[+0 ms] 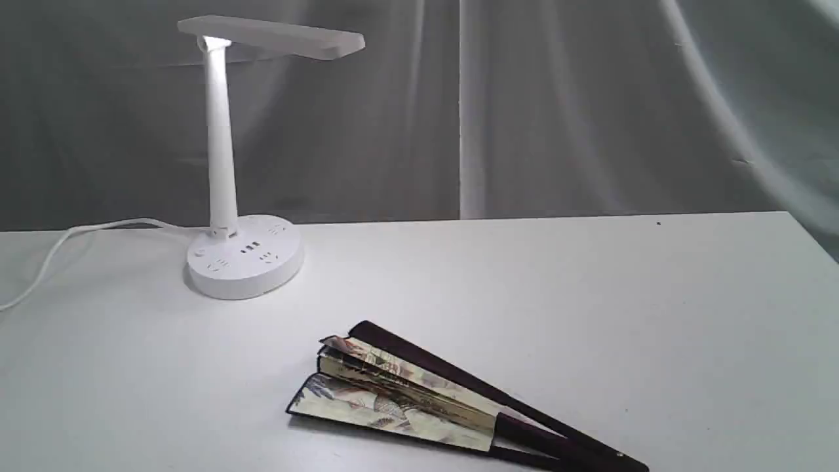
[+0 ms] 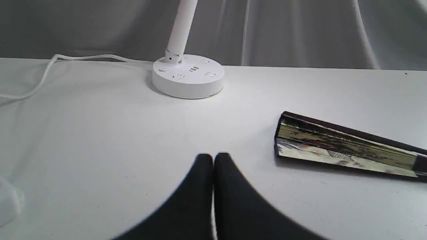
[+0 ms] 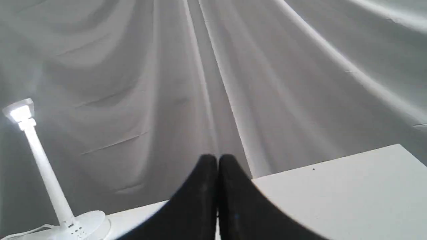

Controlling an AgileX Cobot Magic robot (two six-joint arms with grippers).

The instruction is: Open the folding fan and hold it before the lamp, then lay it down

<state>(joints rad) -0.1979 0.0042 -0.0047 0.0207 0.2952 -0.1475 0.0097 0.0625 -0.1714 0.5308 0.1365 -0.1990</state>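
The folding fan (image 1: pixel 406 393) lies flat near the table's front edge, spread only a little, its cream painted paper showing between dark maroon guards; the pivot end points right. It also shows in the left wrist view as the fan (image 2: pixel 343 146). The white lamp (image 1: pixel 223 164) stands lit at the back left on its round socket base, and the lamp (image 2: pixel 188 75) and lamp (image 3: pixel 43 170) appear in both wrist views. My left gripper (image 2: pixel 213 158) is shut and empty above the table, left of the fan. My right gripper (image 3: pixel 217 160) is shut, empty, raised above the table. Neither gripper shows in the exterior view.
The lamp's white cord (image 1: pixel 59 246) trails off the left side of the white table (image 1: pixel 590 295). A grey cloth backdrop (image 1: pixel 524 105) hangs behind the table's far edge. A blurred white object (image 2: pixel 8 203) sits at the left wrist view's edge.
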